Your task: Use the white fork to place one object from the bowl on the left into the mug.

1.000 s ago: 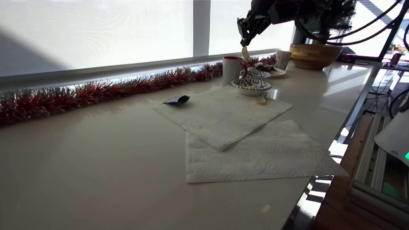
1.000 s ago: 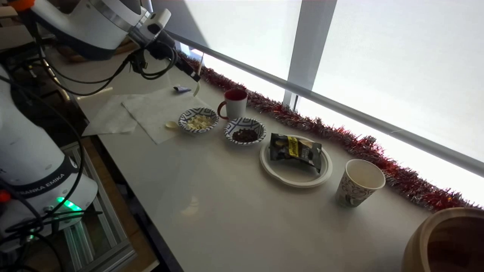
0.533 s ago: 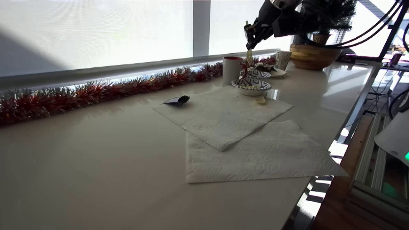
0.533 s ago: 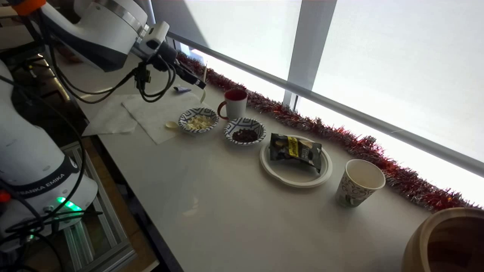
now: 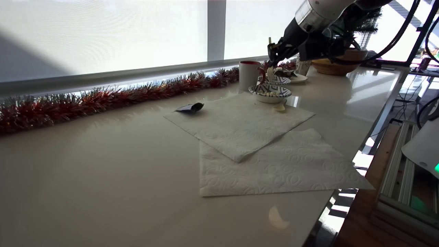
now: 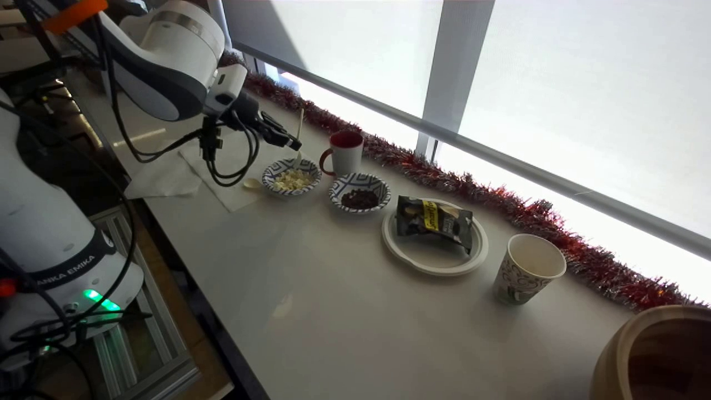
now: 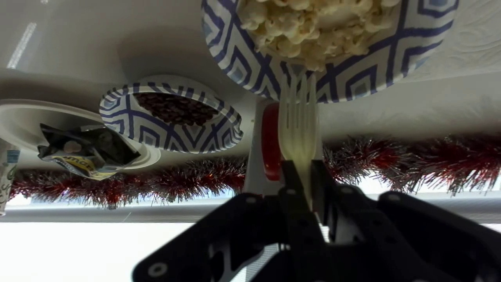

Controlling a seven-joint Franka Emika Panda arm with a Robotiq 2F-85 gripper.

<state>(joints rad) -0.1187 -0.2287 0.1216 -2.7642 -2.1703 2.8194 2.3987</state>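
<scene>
The fork [image 7: 298, 141] is held clamped in the gripper [image 7: 303, 166], its tines slanted toward the popcorn [image 7: 289, 35] in the bowl [image 7: 358, 84]; the mug [image 6: 347, 155] is placed just beside the bowl. Popcorn, presumably light, may be shoved aside or crumbled instead of speared. If the rim is pressed, the bowl, apparently paper, could be tipped. The slim fork could be twisted by a firm jab, and a poorly caught piece could be dropped short of the mug. Whether the bowl is touched by the tines cannot be told. In the wrist view the bowl is cut off at the top, and the mug is largely hidden behind fork and gripper.
</scene>
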